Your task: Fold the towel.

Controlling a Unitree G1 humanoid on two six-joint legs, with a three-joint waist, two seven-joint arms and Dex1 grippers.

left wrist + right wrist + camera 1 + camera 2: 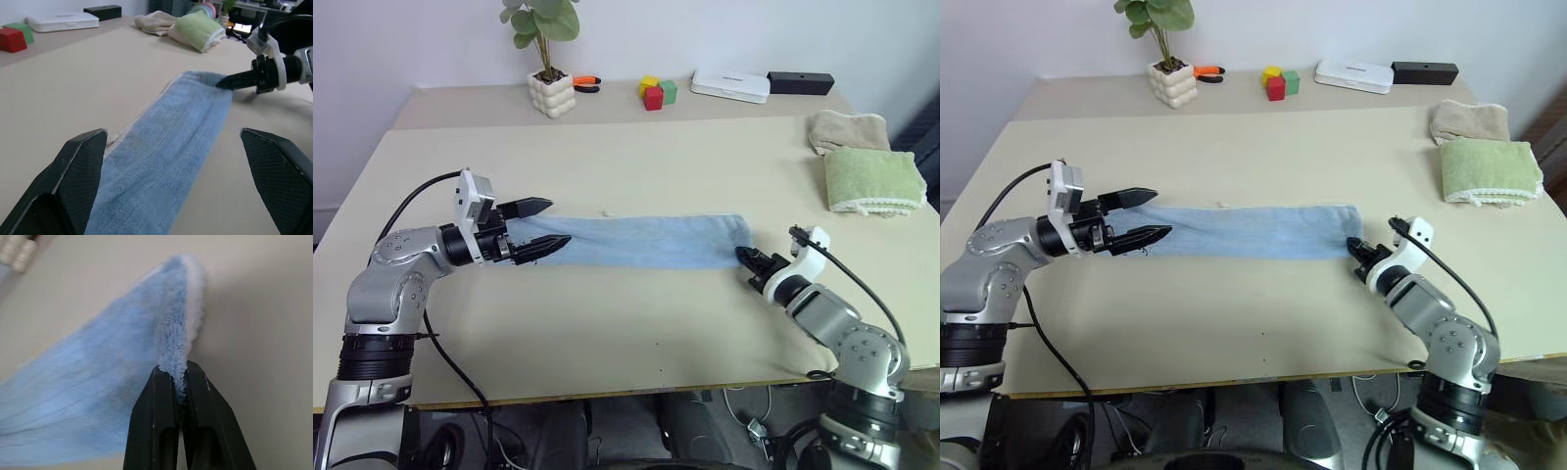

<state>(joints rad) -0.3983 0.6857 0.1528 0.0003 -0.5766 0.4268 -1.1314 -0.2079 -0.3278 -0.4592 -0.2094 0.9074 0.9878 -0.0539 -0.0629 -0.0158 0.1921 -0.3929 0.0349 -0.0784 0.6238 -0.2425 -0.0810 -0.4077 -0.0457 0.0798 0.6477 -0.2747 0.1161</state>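
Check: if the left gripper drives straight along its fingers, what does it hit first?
Probably the right arm, not the light blue terry-cloth towel: the open left gripper hovers well above its near end, aimed along the strip. Further down that line the right gripper pinches the far end.

A potted plant (546, 59) in a knobbly white pot stands at the upper left of the frame on the beige table (636, 323). Just right of it lies an orange-handled tool (586, 83). Near the top centre sit yellow, red and green blocks (657, 92), then a flat white box (731, 85) and a black bar (800, 82). At the upper right, a green folded towel (871, 179) lies against a beige folded towel (847, 129).
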